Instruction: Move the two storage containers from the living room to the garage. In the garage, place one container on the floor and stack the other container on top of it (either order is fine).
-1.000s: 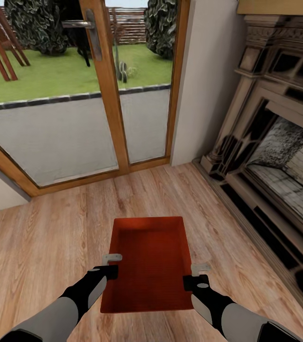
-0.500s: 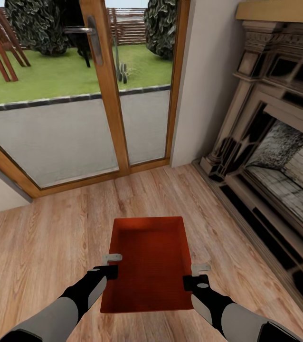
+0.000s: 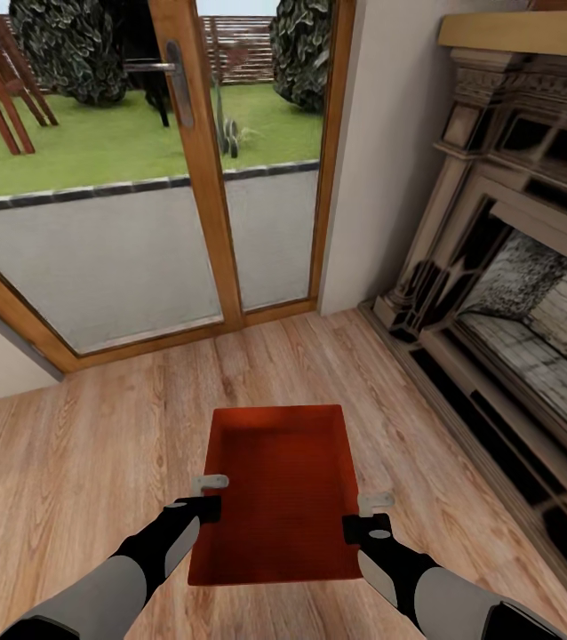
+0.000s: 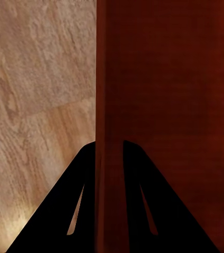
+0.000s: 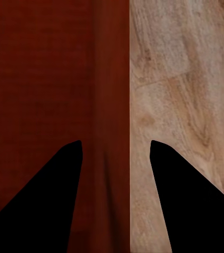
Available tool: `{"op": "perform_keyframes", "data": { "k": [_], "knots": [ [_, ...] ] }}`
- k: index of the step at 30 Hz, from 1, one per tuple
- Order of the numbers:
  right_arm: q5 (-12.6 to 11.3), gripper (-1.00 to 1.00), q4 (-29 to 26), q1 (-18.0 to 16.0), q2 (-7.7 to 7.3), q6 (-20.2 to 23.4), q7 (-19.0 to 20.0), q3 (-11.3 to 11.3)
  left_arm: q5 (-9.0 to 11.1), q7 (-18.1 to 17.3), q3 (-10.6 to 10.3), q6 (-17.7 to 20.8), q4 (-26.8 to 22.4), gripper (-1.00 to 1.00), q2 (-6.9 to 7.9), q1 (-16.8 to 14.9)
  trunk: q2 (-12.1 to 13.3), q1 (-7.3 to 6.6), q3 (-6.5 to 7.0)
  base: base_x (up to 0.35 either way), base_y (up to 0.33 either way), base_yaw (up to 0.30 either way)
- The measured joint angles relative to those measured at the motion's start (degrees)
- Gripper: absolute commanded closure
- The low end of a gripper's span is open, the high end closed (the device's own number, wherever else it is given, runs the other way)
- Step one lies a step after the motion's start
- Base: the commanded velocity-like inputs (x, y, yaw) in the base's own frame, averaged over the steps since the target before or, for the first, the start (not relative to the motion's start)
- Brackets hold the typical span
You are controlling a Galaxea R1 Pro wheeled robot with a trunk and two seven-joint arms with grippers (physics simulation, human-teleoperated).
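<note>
Head view showed the orange-red, open-top, finely ribbed storage container [image 3: 275, 489] held level in front of the robot above the light wood plank floor [image 3: 70, 462], with the left gripper [image 3: 205, 496] on its left wall and the right gripper [image 3: 365, 516] on its right wall, apparently so that the load would stay balanced while being carried. Both wrist views had each pair of dark fingers [image 4: 64, 211] straddling a thin wall: the left looked clamped on it, while the right showed gaps beside the wall, so contact there was uncertain. It was in the living room, facing the wood-framed glass garden door [image 3: 199, 178] beside the ornate brick-lined fireplace [image 3: 515, 293], so the trip to the garage seemed ahead.
</note>
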Motion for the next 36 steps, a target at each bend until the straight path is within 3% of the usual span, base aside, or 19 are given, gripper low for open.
{"op": "perform_keyframes", "data": {
  "k": [36],
  "knots": [
    [0.0,1.0,0.0,0.0,0.02,0.0,0.0,0.0,0.0,0.0,0.0,0.0,0.0,1.0,0.01,0.0,14.4,-7.91,6.47,0.0,0.0,0.0]
  ]
}}
